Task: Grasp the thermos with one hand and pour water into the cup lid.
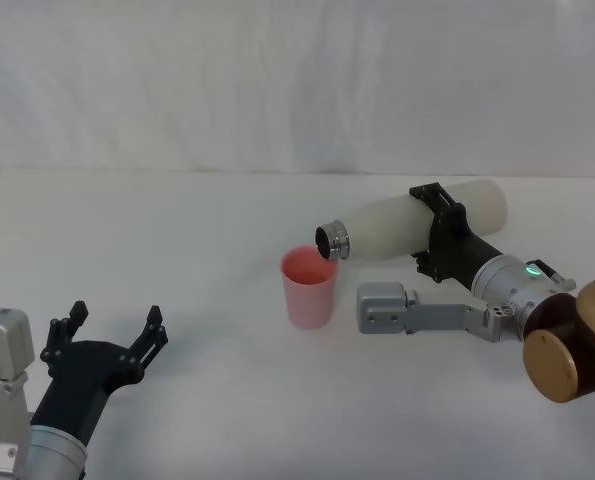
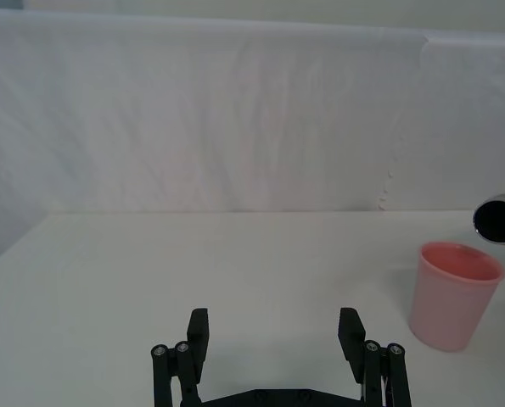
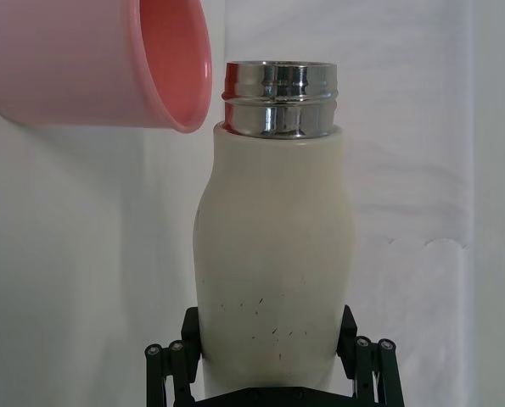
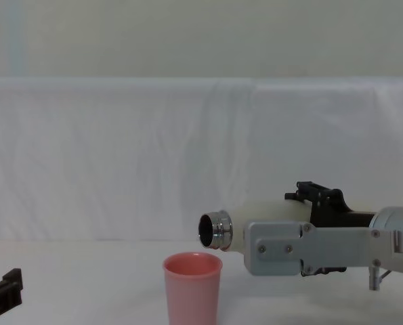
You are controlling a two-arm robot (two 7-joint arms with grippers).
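Pouring step in hand, judged from the pose: thermos point(image 1: 402, 226) lifted off the table point(image 1: 177, 250) and tipped close to horizontal, steel neck point(image 1: 333, 240) pointing toward the robot's left and hanging just above the right rim of the cup lid point(image 1: 309, 286). Right claw point(image 1: 435, 232) clamped on the thermos around mid-body, fingers point(image 3: 171, 360) pressed against both sides of the cream wall in the right wrist view. Cup lid upright on the table near the middle, salmon-pink, open mouth up, apparently untouched by the neck, though the gap looks slim in the chest view. No stream of water discernible at the mouth; fill level inside the cup impossible to judge. Left claw point(image 1: 112, 330) parked low at the robot's left, well apart from the cup, fingers spread wide with nothing between them. To pour well: best to bring the mouth a little more over the cup's centre rather than its edge, since a stream from a near-level bottle would likely arc forward and could overshoot the left rim. Advisable to deepen the tilt slowly, rolling the wrist in small steps and pausing once flow starts, so as to avoid a gulping surge. Worth holding the neck clear of the rim; a light plastic cup would probably tip or slide at a nudge. Firm grip needed throughout, given the smooth, rounded body and a shifting load.
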